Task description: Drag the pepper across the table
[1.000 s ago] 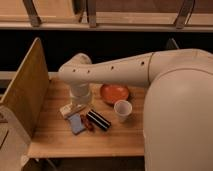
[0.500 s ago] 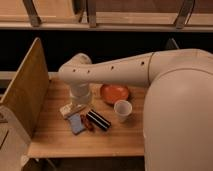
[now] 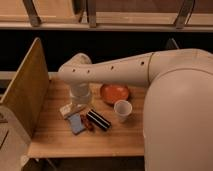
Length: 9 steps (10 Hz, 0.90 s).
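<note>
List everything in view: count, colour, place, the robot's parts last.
table: one, light wood, under everything
side board: one, light wood, upright at table's left
plate: one, orange, back middle
cup: one, white, in front of plate
black box: one, black, left of cup
pepper: one, dark red, between box and pad
blue pad: one, blue, left of pepper
pale block: one, cream, behind pad
arm: one, white, reaching from right
gripper: one, pale, open, over table behind pepper

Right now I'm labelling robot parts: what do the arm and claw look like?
The arm is a thick, smooth, cream-white tube with small dark dots along it and rounded joints; no loose cables show. The pale claw is low over the table.
</note>
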Each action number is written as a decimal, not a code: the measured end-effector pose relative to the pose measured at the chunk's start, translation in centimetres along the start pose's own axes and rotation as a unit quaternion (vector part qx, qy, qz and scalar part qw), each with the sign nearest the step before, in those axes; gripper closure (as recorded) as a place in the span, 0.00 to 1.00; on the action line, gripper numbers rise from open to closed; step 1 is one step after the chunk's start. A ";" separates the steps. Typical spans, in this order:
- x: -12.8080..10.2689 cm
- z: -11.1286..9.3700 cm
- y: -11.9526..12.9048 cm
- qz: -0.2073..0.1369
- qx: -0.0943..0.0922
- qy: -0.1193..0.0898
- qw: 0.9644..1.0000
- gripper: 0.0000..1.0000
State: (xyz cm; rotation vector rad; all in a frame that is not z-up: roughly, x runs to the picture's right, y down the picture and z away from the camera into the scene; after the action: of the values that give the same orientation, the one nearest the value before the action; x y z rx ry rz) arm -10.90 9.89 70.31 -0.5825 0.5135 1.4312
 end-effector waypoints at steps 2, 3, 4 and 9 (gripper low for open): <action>-1.8 -0.4 1.7 -0.032 -0.007 -0.027 0.999 0.35; -2.1 0.1 2.2 -0.039 -0.014 -0.029 0.999 0.35; -2.3 0.7 1.8 -0.034 -0.019 -0.028 0.999 0.35; -0.8 4.6 -2.7 0.057 0.001 0.019 0.998 0.35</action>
State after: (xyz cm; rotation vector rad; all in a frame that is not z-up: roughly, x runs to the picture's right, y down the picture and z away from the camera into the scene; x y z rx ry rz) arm -8.32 12.15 74.53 -0.5883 0.5864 1.5301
